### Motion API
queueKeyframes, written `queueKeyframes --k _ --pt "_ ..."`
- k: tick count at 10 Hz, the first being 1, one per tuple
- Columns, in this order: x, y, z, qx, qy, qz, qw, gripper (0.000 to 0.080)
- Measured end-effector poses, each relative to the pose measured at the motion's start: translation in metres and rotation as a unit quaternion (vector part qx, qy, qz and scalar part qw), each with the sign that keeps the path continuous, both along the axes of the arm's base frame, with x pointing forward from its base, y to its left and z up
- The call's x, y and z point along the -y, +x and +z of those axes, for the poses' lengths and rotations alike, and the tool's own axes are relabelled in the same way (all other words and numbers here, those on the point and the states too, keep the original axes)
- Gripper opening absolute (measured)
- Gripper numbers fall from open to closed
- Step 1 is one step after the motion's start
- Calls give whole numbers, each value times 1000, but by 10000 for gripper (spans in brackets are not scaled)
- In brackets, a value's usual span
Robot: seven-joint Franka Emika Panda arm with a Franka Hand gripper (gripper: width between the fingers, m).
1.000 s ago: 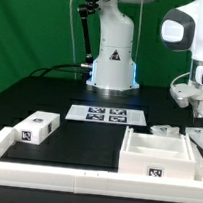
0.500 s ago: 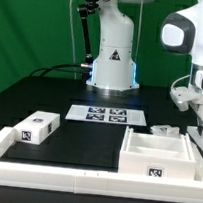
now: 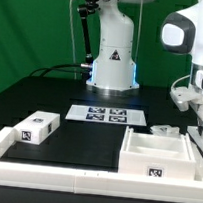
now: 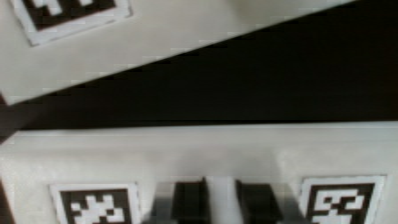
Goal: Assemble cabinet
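Observation:
The cabinet [image 3: 160, 155], a white open box with a tag on its front, stands at the front on the exterior view's right. My gripper [image 3: 199, 129] hangs just past its far right corner. In the wrist view the two dark fingers [image 4: 192, 205] stand close together with a narrow white strip between them, which looks like a raised grip on a white tagged panel [image 4: 107, 160]. A second white tagged panel [image 4: 107, 45] lies across a dark gap. A small white tagged block [image 3: 37, 126] lies at the front left.
The marker board [image 3: 108, 115] lies mid-table in front of the robot's white base [image 3: 113, 61]. A small white part [image 3: 165, 129] lies behind the cabinet. A white rail frame [image 3: 53, 168] edges the table's front.

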State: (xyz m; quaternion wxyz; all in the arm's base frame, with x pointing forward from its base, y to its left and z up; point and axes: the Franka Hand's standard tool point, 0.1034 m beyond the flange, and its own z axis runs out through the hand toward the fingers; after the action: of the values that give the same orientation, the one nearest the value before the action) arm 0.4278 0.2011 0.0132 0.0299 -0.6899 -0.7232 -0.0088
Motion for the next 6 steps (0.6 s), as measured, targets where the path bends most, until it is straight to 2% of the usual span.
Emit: queueKeyframes --k 2,4,6 --pt "20 1 24 6 -14 -45 999 68" --pt "35 2 38 11 -22 -58 998 68" --pt "61 2 49 16 -27 -73 997 68"
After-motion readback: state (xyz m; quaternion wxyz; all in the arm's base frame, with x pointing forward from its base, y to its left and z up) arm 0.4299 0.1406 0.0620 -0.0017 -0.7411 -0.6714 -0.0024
